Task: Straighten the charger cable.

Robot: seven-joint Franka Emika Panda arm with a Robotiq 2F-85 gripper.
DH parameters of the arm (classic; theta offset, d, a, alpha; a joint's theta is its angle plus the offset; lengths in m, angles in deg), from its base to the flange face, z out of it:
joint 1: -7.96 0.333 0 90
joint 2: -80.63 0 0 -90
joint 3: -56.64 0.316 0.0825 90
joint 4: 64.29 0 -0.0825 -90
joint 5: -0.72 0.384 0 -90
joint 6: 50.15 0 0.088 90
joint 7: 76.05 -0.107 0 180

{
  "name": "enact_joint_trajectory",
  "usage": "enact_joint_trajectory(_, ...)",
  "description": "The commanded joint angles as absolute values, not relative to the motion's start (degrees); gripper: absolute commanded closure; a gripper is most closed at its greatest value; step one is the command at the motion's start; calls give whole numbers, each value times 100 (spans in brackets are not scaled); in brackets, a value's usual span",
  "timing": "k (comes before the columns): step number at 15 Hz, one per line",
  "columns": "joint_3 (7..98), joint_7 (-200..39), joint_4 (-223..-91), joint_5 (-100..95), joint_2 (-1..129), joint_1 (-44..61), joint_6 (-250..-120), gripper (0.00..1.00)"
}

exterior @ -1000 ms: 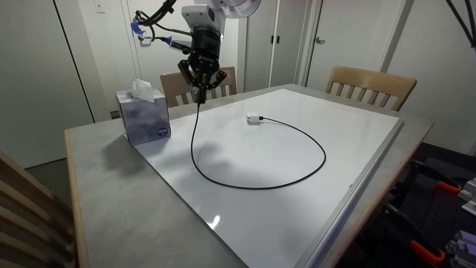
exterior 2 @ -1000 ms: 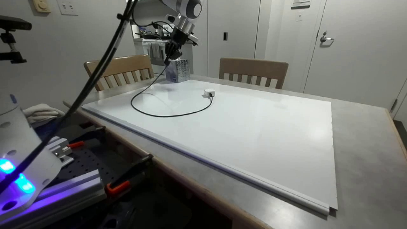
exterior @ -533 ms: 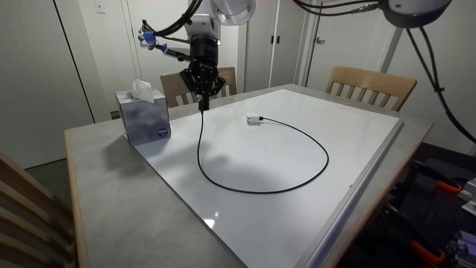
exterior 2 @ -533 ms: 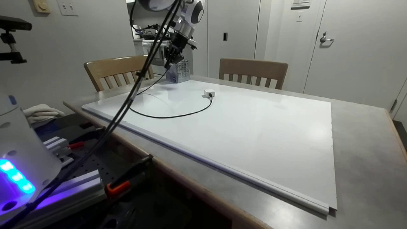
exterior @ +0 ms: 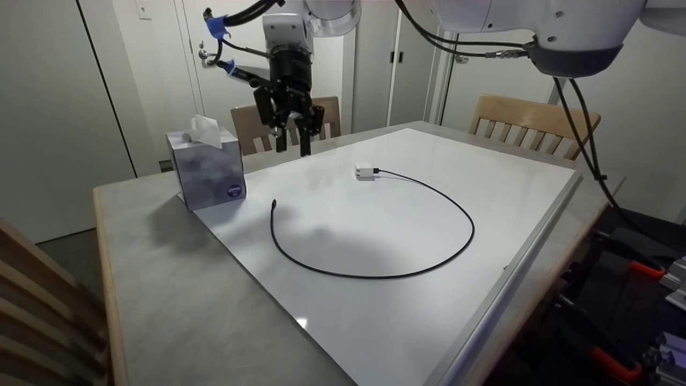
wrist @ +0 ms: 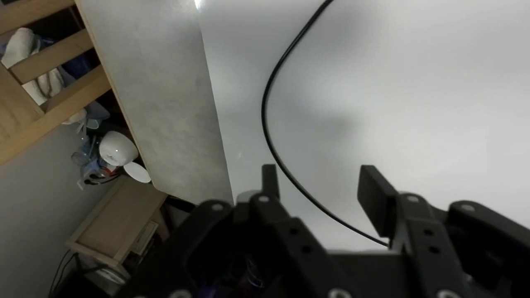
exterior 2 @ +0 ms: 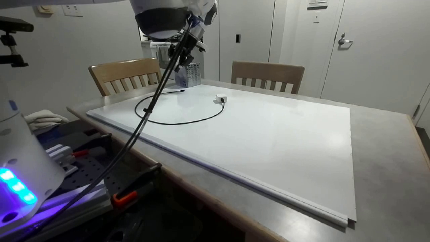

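Claw (exterior: 293,151): jaws parted, gripping nothing
Charger cable (exterior: 371,277): curved across the whiteboard (exterior: 386,225)
Straightening: unfinished, probably between grasps
Loose end (exterior: 274,204): wants seizing next, probably, then drawing away from the white plug (exterior: 364,170)

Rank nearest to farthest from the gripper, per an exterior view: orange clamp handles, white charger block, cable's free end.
In an exterior view:
1. Cable's free end: on the white board, below the gripper.
2. White charger block: right of it, on the board.
3. Orange clamp handles: lower right, beyond the board.
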State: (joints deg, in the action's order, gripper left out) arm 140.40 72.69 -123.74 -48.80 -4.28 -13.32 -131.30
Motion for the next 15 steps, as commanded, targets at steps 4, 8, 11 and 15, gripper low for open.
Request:
enact_joint_trajectory(4, 13055, 6450, -11351, -4090, 33, -1049, -12705, 0)
enact_joint_trajectory(8, 13024, 5236, -11310, -4151, 45, -1162, -13055, 0)
enact_joint_trajectory(11, 13103, 5134, -11291, -4148, -45, -1176, -13053, 0)
enact_joint_trajectory(15, 12986, 4135, -11042, -3999, -24, -1018, -12809, 0)
